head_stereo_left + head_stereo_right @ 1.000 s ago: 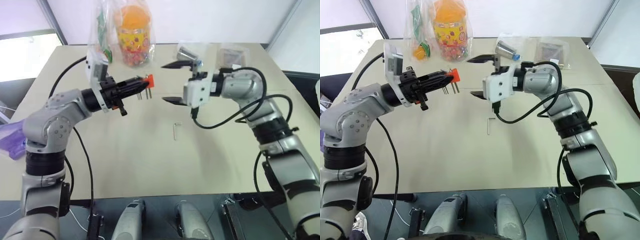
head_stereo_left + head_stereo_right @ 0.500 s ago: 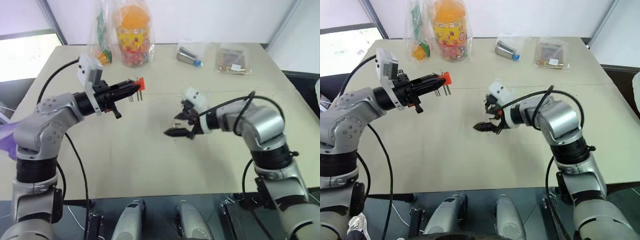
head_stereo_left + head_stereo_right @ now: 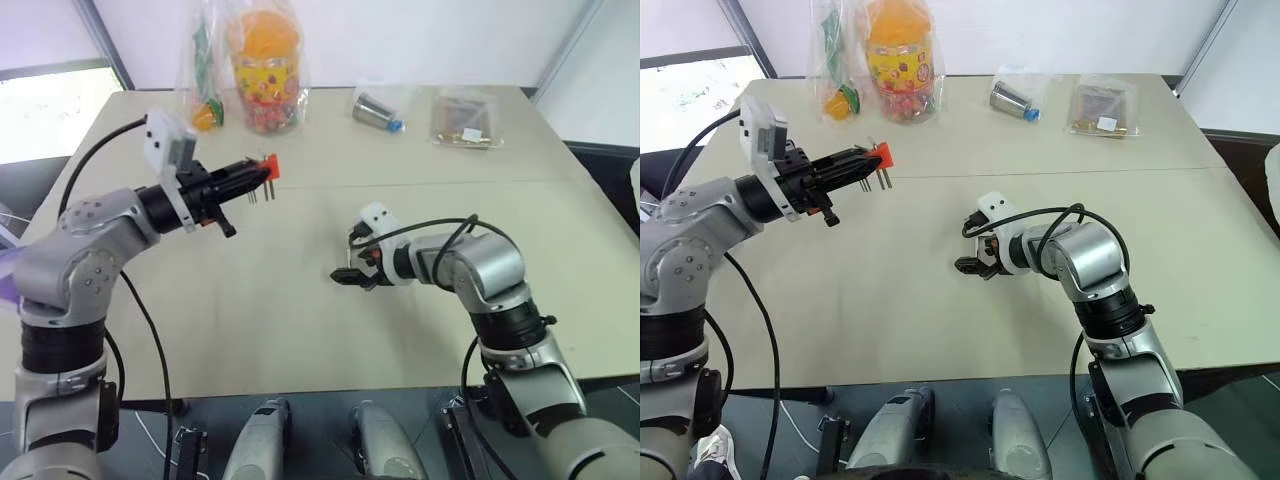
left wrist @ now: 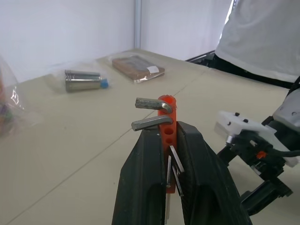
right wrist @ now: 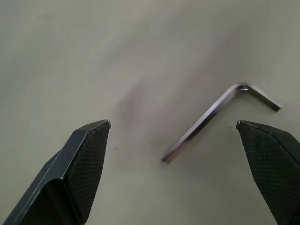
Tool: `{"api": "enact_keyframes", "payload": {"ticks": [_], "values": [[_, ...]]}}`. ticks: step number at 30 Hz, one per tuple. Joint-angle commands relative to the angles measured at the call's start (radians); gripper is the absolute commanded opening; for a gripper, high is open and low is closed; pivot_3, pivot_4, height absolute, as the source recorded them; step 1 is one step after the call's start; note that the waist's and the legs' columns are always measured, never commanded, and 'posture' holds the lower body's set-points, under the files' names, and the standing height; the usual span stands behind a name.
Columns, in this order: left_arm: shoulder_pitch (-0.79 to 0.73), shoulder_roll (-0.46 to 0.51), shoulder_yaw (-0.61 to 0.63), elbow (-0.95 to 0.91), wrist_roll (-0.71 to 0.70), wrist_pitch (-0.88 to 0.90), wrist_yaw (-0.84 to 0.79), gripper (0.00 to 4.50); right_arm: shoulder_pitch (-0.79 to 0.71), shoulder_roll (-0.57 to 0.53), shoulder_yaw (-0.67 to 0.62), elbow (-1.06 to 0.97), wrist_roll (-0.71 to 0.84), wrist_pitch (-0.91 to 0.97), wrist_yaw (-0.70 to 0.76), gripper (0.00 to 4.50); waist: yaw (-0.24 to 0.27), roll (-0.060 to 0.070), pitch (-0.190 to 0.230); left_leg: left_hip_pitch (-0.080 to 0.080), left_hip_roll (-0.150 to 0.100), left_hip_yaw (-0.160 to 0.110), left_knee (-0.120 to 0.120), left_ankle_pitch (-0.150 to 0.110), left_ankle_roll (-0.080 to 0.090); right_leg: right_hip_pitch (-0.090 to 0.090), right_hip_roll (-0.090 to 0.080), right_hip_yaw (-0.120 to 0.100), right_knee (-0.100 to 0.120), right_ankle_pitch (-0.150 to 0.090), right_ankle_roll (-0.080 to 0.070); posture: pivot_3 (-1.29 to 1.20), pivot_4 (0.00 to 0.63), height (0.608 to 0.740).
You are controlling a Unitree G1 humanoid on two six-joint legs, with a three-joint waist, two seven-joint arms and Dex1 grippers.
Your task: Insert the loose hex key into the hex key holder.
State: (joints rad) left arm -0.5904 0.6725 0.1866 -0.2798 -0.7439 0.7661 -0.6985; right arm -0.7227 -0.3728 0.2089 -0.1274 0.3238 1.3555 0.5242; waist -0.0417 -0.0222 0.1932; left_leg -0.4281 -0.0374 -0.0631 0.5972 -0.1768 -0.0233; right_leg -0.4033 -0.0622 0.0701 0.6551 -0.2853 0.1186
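— Where is the left gripper, and what does it have?

— It is raised above the bench toward the far left part, on an arm bent at the elbow, reaching level and inward. Its two black fingers are clamped tight on the hex key holder, the red-orange block. In the left wrist view the block stands upright between the fingers, with two bent metal keys sticking out near its top and empty holes below them.

— And the right gripper?

— Low over the middle of the bench, pointing down at the surface, forearm reaching in from the right edge. Its fingers are spread wide and hold nothing.

— The loose hex key?

— Flat on the bench near its middle. In the right wrist view it lies between the two fingertips, closer to one of them, and apart from both. Its short leg is bent off at one end.

— Anything else on the bench?

— Along the far edge: a bagged orange jar, a small metal cylinder with a blue cap in a bag, and a flat packet. A person in a white shirt stands beyond the bench in the left wrist view.
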Motion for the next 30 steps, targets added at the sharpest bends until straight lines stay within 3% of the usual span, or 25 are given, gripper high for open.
{"api": "enact_keyframes", "payload": {"ticks": [1,8,11,17,23,30], "values": [[0.004,0.019,0.045,-0.044,-0.015,0.002,0.015,0.00,0.010,0.012,0.025,-0.003,-0.026,-0.072,-0.030,4.48,-0.002,0.000,0.000,0.000,0.000,0.000,0.000,0.000,0.000,0.000,0.000,0.000,0.000,0.000,0.000,0.00,0.150,0.740],[0.013,0.022,0.060,-0.062,-0.024,0.012,0.035,0.00,0.037,-0.020,0.162,0.000,-0.116,-0.246,-0.035,4.48,-0.002,0.000,0.000,0.000,0.000,0.000,0.000,0.000,0.000,0.000,0.001,0.000,0.000,0.000,0.000,0.00,0.150,0.740],[0.018,0.023,0.065,-0.070,-0.028,0.016,0.044,0.00,0.044,-0.038,0.211,0.013,-0.159,-0.314,-0.023,3.15,-0.002,0.000,0.000,0.000,0.000,0.000,0.000,0.000,0.000,0.000,0.001,0.000,0.000,0.000,0.000,0.00,0.150,0.740],[0.023,0.022,0.072,-0.083,-0.036,0.024,0.062,0.00,0.049,-0.050,0.232,0.055,-0.190,-0.375,0.001,0.03,-0.001,0.000,0.000,0.000,0.000,0.000,0.000,0.000,0.000,0.001,0.001,0.000,0.000,0.000,0.000,0.00,0.150,0.740],[0.021,0.018,0.065,-0.079,-0.037,0.018,0.071,0.00,0.049,-0.059,0.215,0.056,-0.206,-0.462,0.041,0.03,-0.001,-0.001,0.000,0.001,0.000,0.000,0.001,0.000,0.000,0.001,0.001,0.000,0.000,0.000,0.000,0.00,0.150,0.740],[0.020,-0.001,0.049,-0.068,-0.029,-0.002,0.068,0.00,0.014,0.027,0.013,0.112,-0.231,-0.887,-0.094,0.03,-0.001,0.000,0.000,0.001,0.000,0.000,0.000,0.000,0.000,0.001,0.001,0.000,0.000,0.000,0.000,0.00,0.150,0.740]]}}
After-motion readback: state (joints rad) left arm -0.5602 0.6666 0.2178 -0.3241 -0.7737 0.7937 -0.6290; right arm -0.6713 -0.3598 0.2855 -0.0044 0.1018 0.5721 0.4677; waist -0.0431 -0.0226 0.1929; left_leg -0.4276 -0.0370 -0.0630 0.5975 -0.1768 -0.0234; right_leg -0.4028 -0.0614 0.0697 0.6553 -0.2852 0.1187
